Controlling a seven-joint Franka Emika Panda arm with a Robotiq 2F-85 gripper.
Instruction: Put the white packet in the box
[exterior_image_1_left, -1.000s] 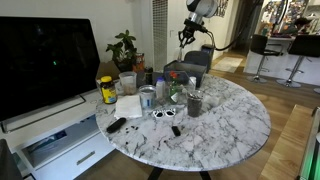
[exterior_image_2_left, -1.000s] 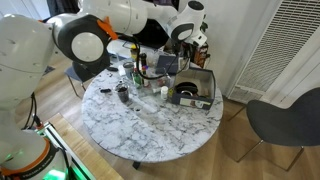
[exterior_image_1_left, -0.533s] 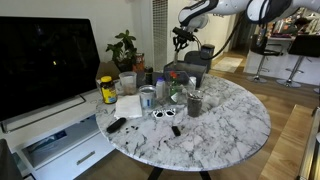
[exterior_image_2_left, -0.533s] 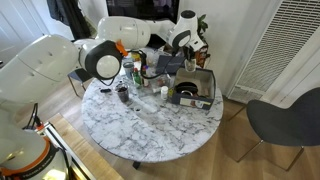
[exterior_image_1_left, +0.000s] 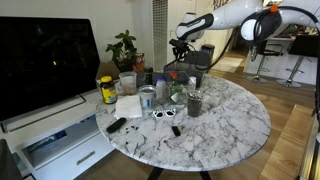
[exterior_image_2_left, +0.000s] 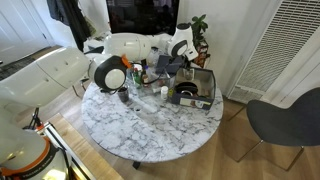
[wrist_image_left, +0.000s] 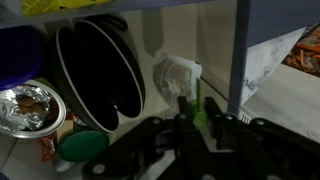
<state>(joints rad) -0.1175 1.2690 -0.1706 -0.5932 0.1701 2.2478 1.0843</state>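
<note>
Hand (exterior_image_1_left: 180, 48) of the Panda arm hangs over the low, dark grey box (exterior_image_1_left: 190, 70) at the far side of a round marble worktop (exterior_image_1_left: 235, 125). Its fingers are drawn close together on the lower edge of a crumpled white packet (wrist_image_left: 175, 75). The wrist view shows the packet just beyond the fingertips, above the box's pale floor.

One open black case lies close beside the packet. One upright grey wall of the box (wrist_image_left: 240, 50) stands on the packet's other side, with the marble worktop (wrist_image_left: 272, 58) past it. Farther out on the case's side sit one foil-lined bowl (wrist_image_left: 25, 105) and one green lid (wrist_image_left: 80, 145). Whether those two are inside the box cannot be told.

In an exterior view the hand (exterior_image_2_left: 181, 55) is above the box's back corner, and the box's rim (exterior_image_2_left: 210, 90) is clear of the arm.

A crowd of jars and cups stands just beside the box, below and to the side of the hand. Nearer the camera than the hand is one dark tumbler (exterior_image_1_left: 194, 102). Well apart from the hand lie:
- one pair of white-framed sunglasses (exterior_image_1_left: 165, 114)
- one black remote (exterior_image_1_left: 116, 125)
- one folded white paper (exterior_image_1_left: 128, 106)
- one yellow-lidded jar (exterior_image_1_left: 106, 90)

One potted plant (exterior_image_1_left: 124, 45) stands behind the worktop, level with the hand. One black monitor (exterior_image_1_left: 45, 60) sits on a white cabinet (exterior_image_1_left: 60, 140) far off to that side.
</note>
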